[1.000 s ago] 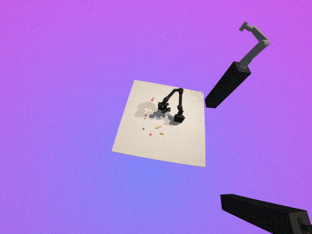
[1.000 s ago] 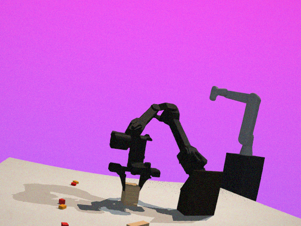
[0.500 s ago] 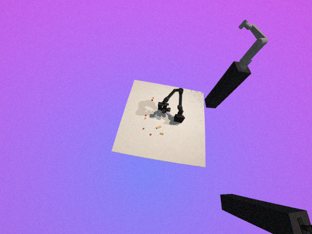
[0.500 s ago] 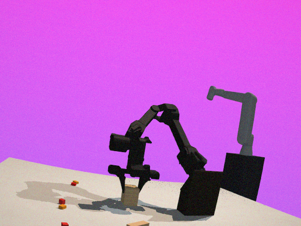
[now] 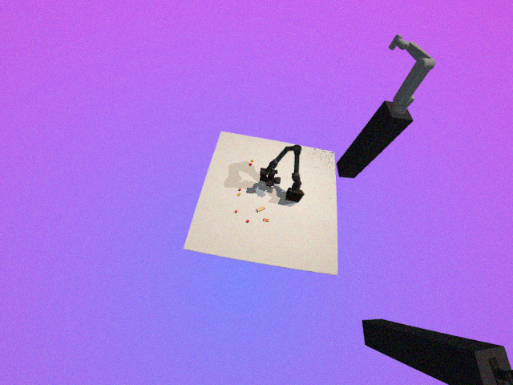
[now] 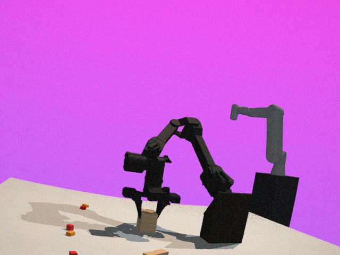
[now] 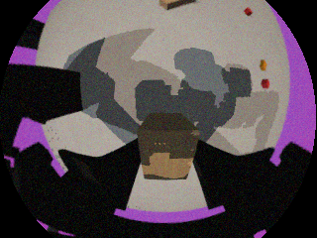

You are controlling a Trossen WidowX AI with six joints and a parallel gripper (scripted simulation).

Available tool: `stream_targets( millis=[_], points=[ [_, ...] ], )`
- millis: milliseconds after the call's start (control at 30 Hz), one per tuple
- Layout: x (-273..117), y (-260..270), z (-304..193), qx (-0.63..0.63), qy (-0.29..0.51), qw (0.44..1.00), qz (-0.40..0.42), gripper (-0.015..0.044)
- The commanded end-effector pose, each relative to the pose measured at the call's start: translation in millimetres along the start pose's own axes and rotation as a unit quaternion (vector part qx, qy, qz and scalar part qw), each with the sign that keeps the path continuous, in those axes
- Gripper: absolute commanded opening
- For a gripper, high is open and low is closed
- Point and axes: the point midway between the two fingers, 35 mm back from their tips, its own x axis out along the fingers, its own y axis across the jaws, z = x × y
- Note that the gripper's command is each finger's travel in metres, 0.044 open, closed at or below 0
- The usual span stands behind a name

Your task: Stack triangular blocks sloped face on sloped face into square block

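Note:
My gripper [image 6: 148, 215] [image 7: 165, 139] points down and is shut on a tan wooden block [image 6: 147, 224] [image 7: 169, 168], with a finger on either side of its upper part. The block looks upright, its underside at or just over the shaded table. I cannot tell whether it is one triangular block or two together; no sloped face or seam shows clearly. In the top view the arm hides it. A longer tan piece [image 5: 260, 208] [image 6: 155, 252] [image 7: 179, 4] and a shorter tan piece [image 5: 265, 220] lie apart on the table; their exact shapes are too small to tell.
The pale table [image 5: 298, 244] [image 6: 16, 241] bears small red and orange pieces. A red cube [image 5: 239, 189] [image 6: 69, 227] lies beside an orange piece [image 5: 238, 194] [image 6: 70, 233]. Another red piece [image 5: 250, 164] [image 6: 83, 207] and orange piece [image 5: 252, 160] [image 6: 85, 205] lie farther off. A grey arm [image 5: 409, 84] [image 6: 274, 137] stands beyond the table.

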Motion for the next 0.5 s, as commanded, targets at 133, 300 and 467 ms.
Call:
stream_targets(
  millis=[133, 300, 467],
  points=[
    [0.5, 1.1, -0.4, -0.004, 0.002, 1.0, 0.0, 0.0],
    [1.0, 1.1, -0.6, -0.004, 0.002, 1.0, 0.0, 0.0],
    [1.7, 1.1, -0.9, -0.004, 0.002, 1.0, 0.0, 0.0]
  ],
)
